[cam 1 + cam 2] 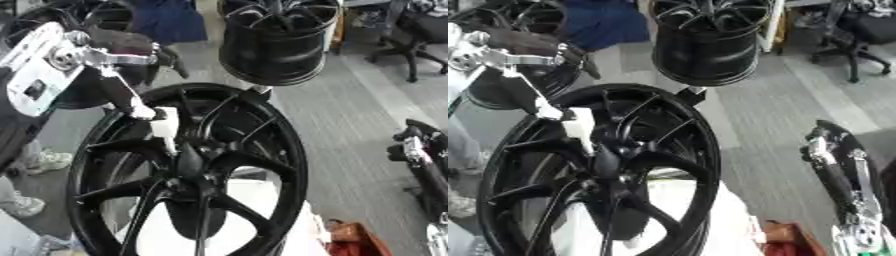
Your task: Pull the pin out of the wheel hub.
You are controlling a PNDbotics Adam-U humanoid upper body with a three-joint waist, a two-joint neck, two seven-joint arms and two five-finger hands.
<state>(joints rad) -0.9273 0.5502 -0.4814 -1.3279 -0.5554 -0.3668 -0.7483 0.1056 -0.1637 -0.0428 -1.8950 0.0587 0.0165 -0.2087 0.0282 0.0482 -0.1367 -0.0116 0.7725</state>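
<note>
Black spare wheel (278,42) behind the wheel hub (188,172), office chair (411,35) beyond.

wheel hub (188,170): glossy black metal | pin (164,129): matt white plastic | floor (350,130): grey, ribbed

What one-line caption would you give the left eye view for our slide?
Robot's left hand holds a white pin at the black wheel hub; the right arm hangs idle alongside.

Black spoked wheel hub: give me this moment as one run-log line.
left hand: on white pin at black spoked wheel hub | pin: in hub | right hand: idle, right edge
</note>
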